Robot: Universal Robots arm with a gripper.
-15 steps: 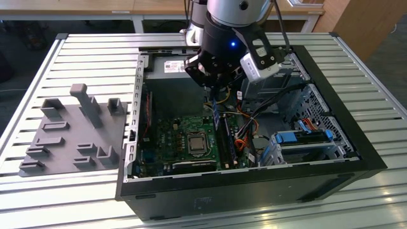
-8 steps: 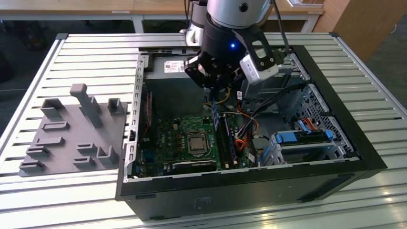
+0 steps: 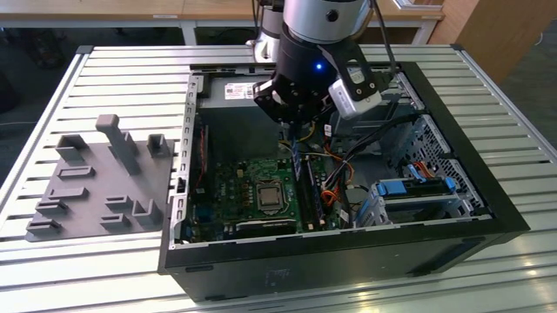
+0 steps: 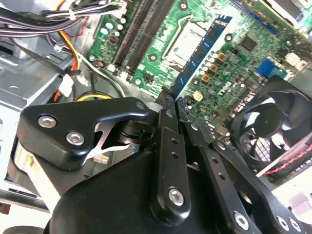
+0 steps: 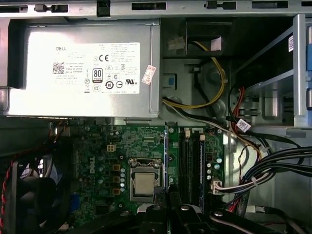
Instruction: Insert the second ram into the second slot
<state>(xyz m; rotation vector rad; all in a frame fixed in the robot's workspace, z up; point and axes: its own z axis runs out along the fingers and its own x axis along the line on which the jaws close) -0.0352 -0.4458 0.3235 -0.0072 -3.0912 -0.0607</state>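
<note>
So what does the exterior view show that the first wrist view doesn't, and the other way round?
The exterior view adds the slatted table, the grey holder tray on the exterior view's left, and the robot arm above the open case. The first wrist view adds the black fan beside the green motherboard. Both share the motherboard, the silver power supply, and the pincer shut on the thin blue second ram.
</note>
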